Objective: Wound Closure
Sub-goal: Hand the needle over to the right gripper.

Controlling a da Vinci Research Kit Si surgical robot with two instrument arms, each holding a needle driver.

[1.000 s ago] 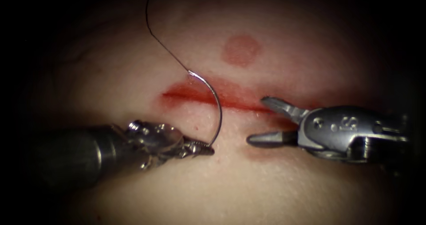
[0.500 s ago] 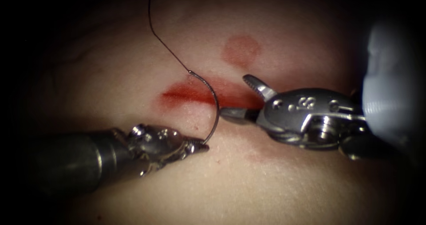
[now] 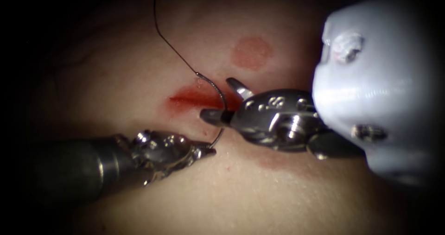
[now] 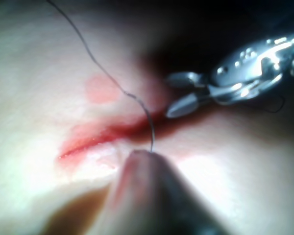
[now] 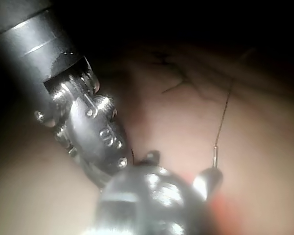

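needle (image 3: 221, 100) by its tip end in the shut left claw (image 3: 209, 149), above the cut (image 3: 187, 97); right claw (image 3: 221, 101) agape astride its curve, empty

Dim vignetted endoscope view, glare on metal, wrist views blurred, overexposed tissue (image 4: 34, 98)

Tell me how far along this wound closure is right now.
Early. Done: nothing visible; no stitch crosses the cut, which lies open with red fluid. In hand: the left tool holds the needle near its tip, arched over the cut and free of the tissue, thread trailing upward. The right tool has open jaws around the needle's middle. Left: every stitch.
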